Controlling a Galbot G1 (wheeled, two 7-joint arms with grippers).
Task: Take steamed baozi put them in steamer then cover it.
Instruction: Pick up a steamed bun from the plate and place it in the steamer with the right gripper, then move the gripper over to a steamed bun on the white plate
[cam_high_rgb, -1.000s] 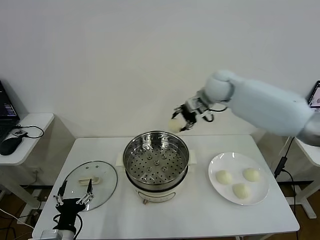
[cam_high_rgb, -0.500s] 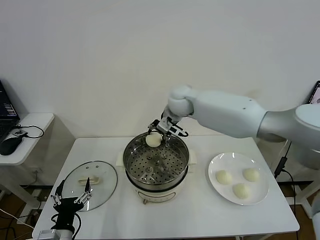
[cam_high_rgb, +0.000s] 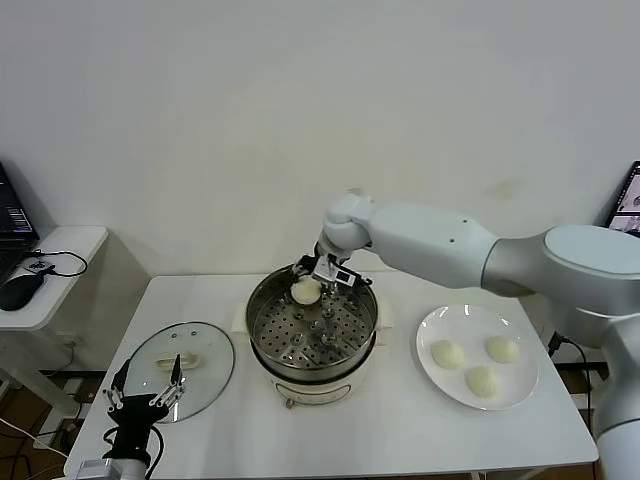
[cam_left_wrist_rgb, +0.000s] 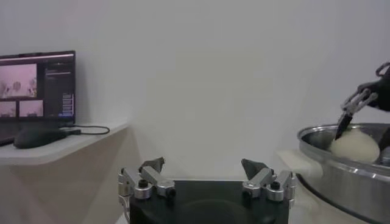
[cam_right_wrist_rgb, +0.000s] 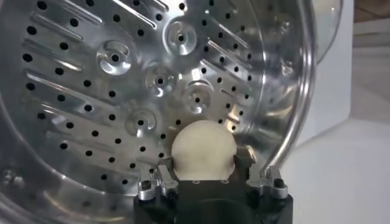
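Since the earlier frame, the right gripper (cam_high_rgb: 318, 272) has come down from above the far rim into the steamer (cam_high_rgb: 313, 322), carrying one baozi (cam_high_rgb: 305, 291) with it.

I see bare table (cam_high_rgb: 400, 430) in front of the steamer; the glass lid (cam_high_rgb: 183, 368) lies flat to its left, near the table's left edge.

Steamer contents: the one baozi, held near rim height by the far wall, above the perforated tray. The white plate (cam_high_rgb: 478, 357) at right holds three more baozi (cam_high_rgb: 446, 353).

Right gripper: fingers (cam_right_wrist_rgb: 161, 182) partly spread on either side of the baozi, gripping it.

Left gripper (cam_high_rgb: 145, 398): parked at the table's near-left corner, fingers spread wide, holding nothing.
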